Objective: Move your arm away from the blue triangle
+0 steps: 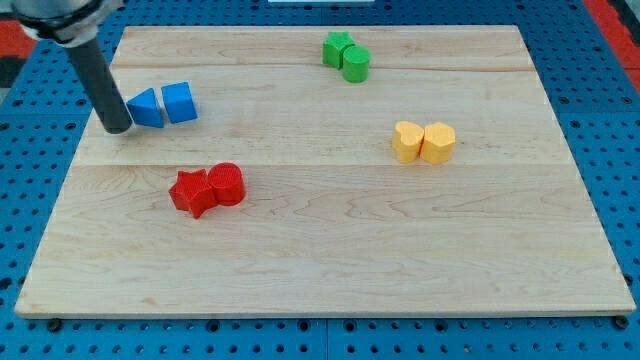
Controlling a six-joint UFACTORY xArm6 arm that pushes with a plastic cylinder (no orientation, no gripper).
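The blue triangle (146,108) lies at the view's upper left on the wooden board (330,250), with a small gap to a blue cube (180,102) on its right. My tip (117,129) stands just left of the blue triangle, very close to or touching its left edge. The dark rod rises from there toward the view's top left corner.
A red star (192,191) and a red cylinder (227,184) sit together at the lower left. A green star (337,47) and a green cylinder (356,63) sit at the top centre. Two yellow blocks (423,142) sit at the right. A blue pegboard surrounds the board.
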